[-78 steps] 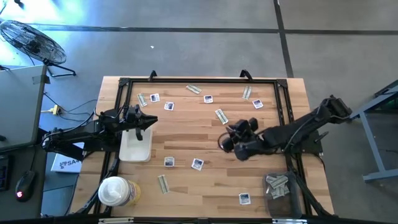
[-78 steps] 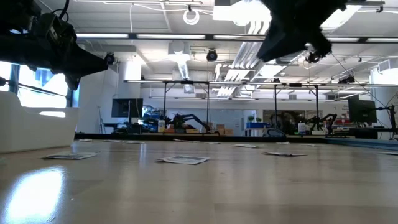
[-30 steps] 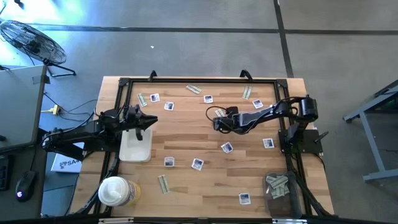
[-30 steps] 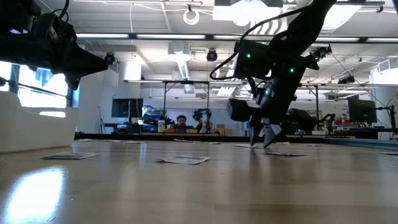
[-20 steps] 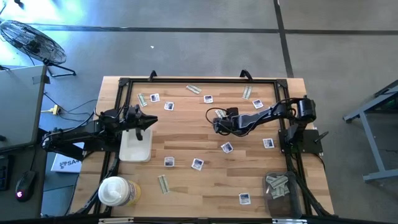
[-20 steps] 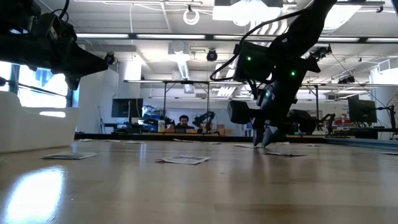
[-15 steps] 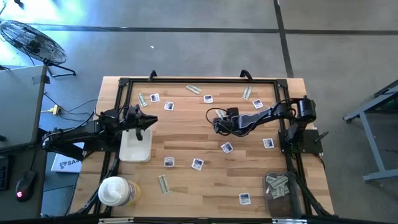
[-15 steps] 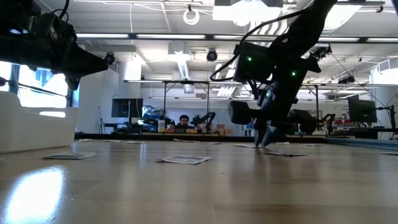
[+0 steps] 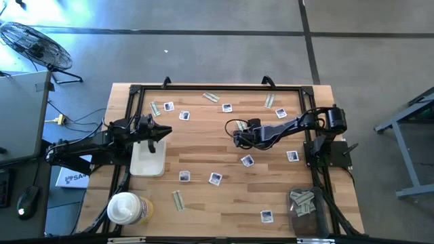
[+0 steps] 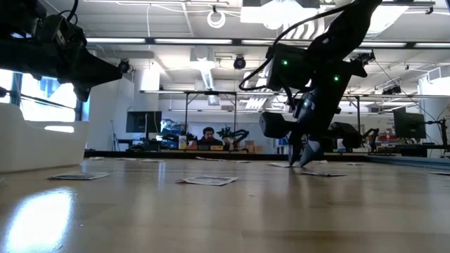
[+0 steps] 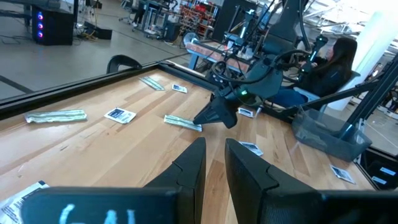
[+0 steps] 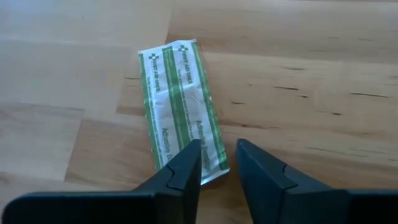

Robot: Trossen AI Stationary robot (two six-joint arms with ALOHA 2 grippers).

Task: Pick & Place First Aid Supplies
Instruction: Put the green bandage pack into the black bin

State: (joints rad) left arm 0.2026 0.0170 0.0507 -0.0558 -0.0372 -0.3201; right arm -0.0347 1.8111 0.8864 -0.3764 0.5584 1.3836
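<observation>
A narrow pale green strip (image 12: 180, 106) lies flat on the wooden table, also seen as the strip (image 11: 182, 122). My right gripper (image 12: 219, 163) points down at its near end near the table's middle (image 9: 236, 134), open by a narrow gap, tips low at the table (image 10: 306, 161). Other supplies lie scattered flat: square white packets (image 9: 247, 160) (image 9: 215, 179) (image 9: 184, 115) and strips (image 9: 211, 97) (image 9: 178, 200). My left gripper (image 9: 163, 133) waits above the white tray (image 9: 146, 163), a narrow gap showing between its fingers (image 11: 214, 163). My right gripper comes at the strip's near end (image 12: 211, 163) from above, pointing down. One finger (image 12: 186, 163) covers part of that end and the strip's corner lies in the gap. The strip stays flat on the table. Whether the fingers touch it, I cannot tell.
A grey bin (image 9: 302, 203) holding several strips stands at the near right corner. A round white-lidded tub (image 9: 125, 209) sits at the near left. A black frame (image 9: 217, 88) rims the table. A person sits in the room beyond (image 10: 207, 135).
My right gripper has come down a long way toward the table over the strip's end and moved sideways. The strip and the other packets have stayed where they were.
</observation>
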